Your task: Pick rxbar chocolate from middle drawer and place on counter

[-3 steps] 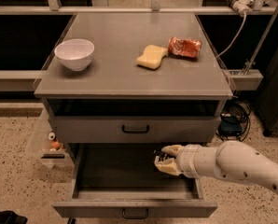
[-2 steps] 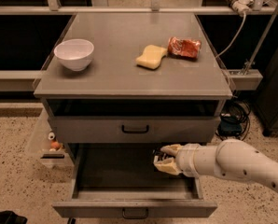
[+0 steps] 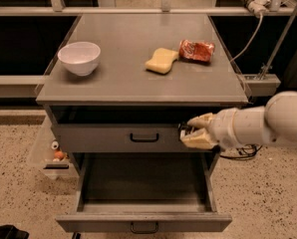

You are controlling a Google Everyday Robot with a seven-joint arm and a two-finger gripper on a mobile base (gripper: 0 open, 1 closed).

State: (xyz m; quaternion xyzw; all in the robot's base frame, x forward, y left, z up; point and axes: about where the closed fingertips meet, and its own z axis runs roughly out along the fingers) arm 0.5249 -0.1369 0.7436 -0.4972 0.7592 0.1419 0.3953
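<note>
My gripper [image 3: 190, 131] hangs in front of the right end of the closed upper drawer front, just below the counter's edge. Its pale fingers [image 3: 200, 140] are shut on a small dark flat thing, the rxbar chocolate [image 3: 184, 131], of which only an end shows. The middle drawer [image 3: 143, 222] stands pulled open below, and its grey floor shows nothing in it. The counter [image 3: 128, 78] is the broad grey top above the gripper.
On the counter stand a white bowl [image 3: 79, 58] at the left, a yellow sponge [image 3: 161, 60] and a red shiny packet [image 3: 196, 50] at the back right. The closed taller drawer [image 3: 118, 138] has a black handle. A clear plastic bin with small items [image 3: 56, 156] sits at lower left.
My gripper has risen out of the open drawer to the level of the upper drawer front, carrying the dark bar with it. The drawer has stayed open.
</note>
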